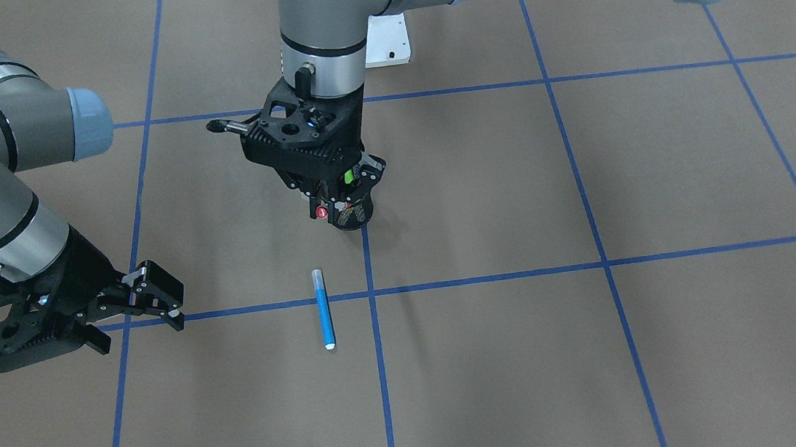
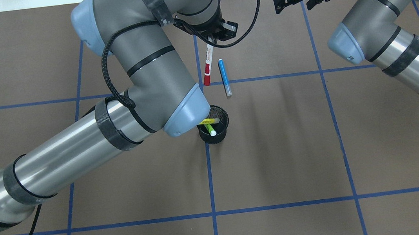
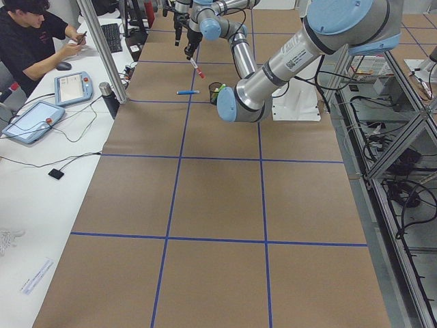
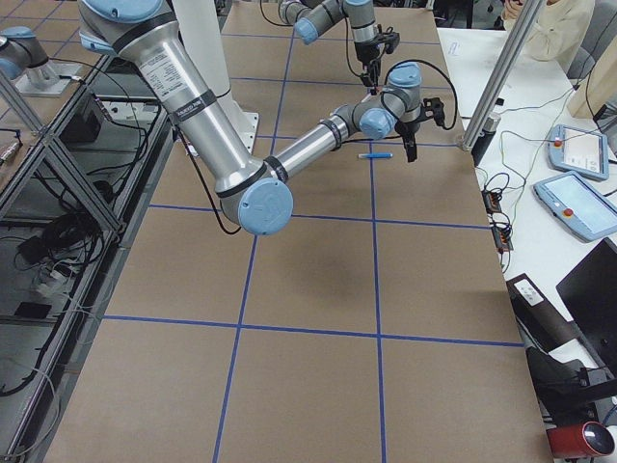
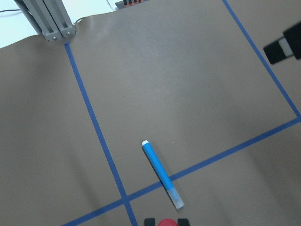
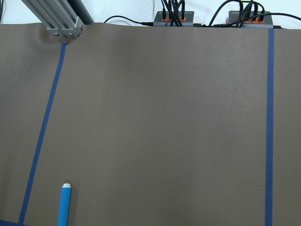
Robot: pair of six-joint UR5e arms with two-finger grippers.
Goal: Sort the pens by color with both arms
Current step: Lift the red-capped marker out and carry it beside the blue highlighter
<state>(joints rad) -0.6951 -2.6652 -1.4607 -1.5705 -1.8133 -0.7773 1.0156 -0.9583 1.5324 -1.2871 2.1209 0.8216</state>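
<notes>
The left arm (image 2: pixel 79 156) is mid-sort: the left gripper (image 2: pixel 213 38) pinches the red-capped pen (image 2: pixel 207 68) aloft. The right gripper (image 1: pixel 137 318) hangs spread, well right. The mesh cup (image 2: pixel 224 112) holds the green pen (image 2: pixel 211 130) and yellow pen (image 2: pixel 210 121). The blue pen (image 2: pixel 224 77) lies just right of red. The likely next move is setting red down apart from blue.

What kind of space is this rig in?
Probably a robotics lab workcell, not a production line: a paper-covered table gridded in blue tape, teach pendants on a side bench, and an operator seated alongside.
</notes>
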